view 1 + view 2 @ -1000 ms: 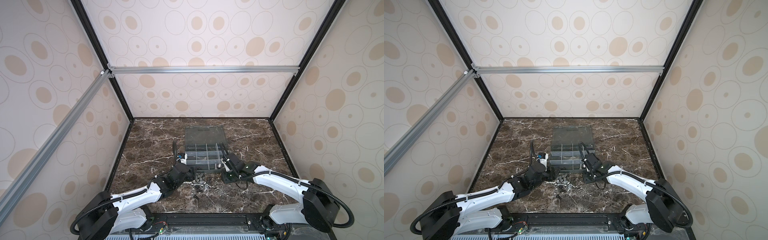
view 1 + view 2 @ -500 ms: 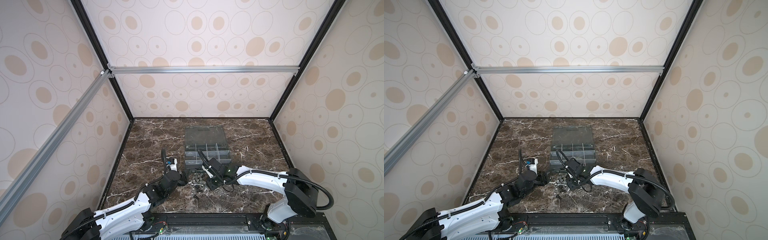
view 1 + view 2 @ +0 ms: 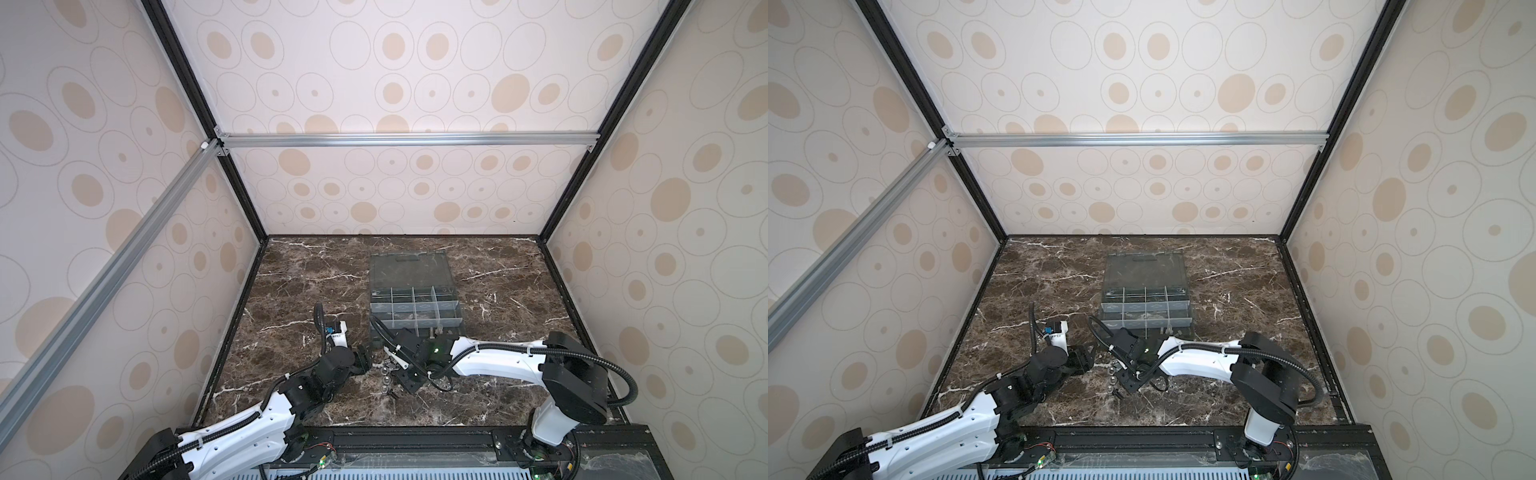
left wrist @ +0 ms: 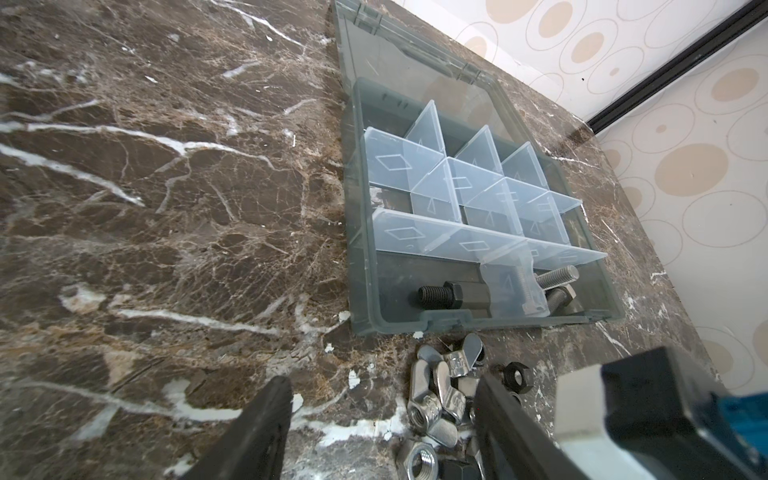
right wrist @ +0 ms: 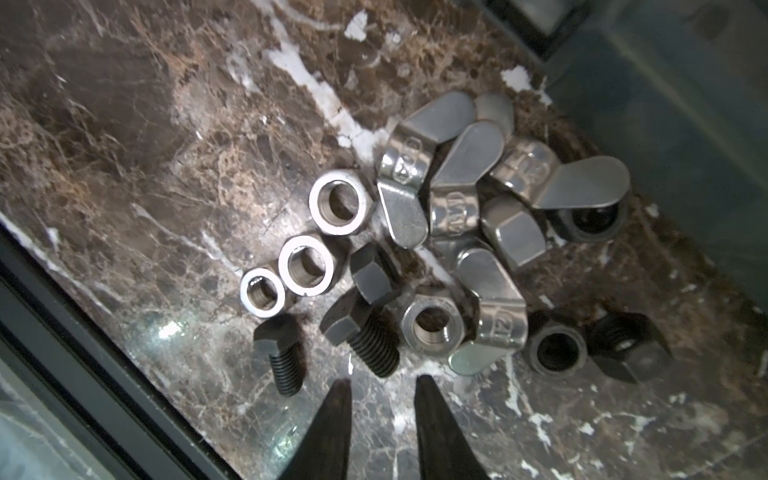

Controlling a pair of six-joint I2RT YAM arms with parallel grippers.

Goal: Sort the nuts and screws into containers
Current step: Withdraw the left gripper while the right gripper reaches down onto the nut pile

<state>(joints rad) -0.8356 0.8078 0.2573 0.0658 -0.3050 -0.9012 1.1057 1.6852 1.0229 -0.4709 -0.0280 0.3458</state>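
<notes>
Loose screws and nuts lie in a pile (image 3: 388, 371) (image 3: 1113, 374) on the marble in front of the organizer box (image 3: 415, 329) (image 4: 360, 249). My right gripper (image 5: 383, 395) (image 3: 392, 366) hovers over the pile, open by a narrow gap with nothing between its fingers. Just past its tips lie two black screws (image 5: 361, 338) (image 5: 282, 359), silver hex nuts (image 5: 340, 203) (image 5: 432, 325), wing nuts (image 5: 419, 166) and black nuts (image 5: 555, 348). My left gripper (image 4: 382, 399) (image 3: 368, 359) stands wide open low at the pile's left, with wing nuts (image 4: 434, 405) near one finger. A black screw (image 4: 440, 296) and silver screws (image 4: 557, 276) lie in the box's front compartments.
The box's clear lid (image 3: 409, 270) lies flat behind it. Translucent dividers (image 4: 449, 245) split the box. The table's black front rail (image 5: 83, 374) runs close to the pile. Patterned walls enclose the marble table (image 3: 311, 282) on three sides.
My right gripper has swung left and back from the box to above the pile. The left gripper has drawn back from the box's front corner toward the pile's left side.
</notes>
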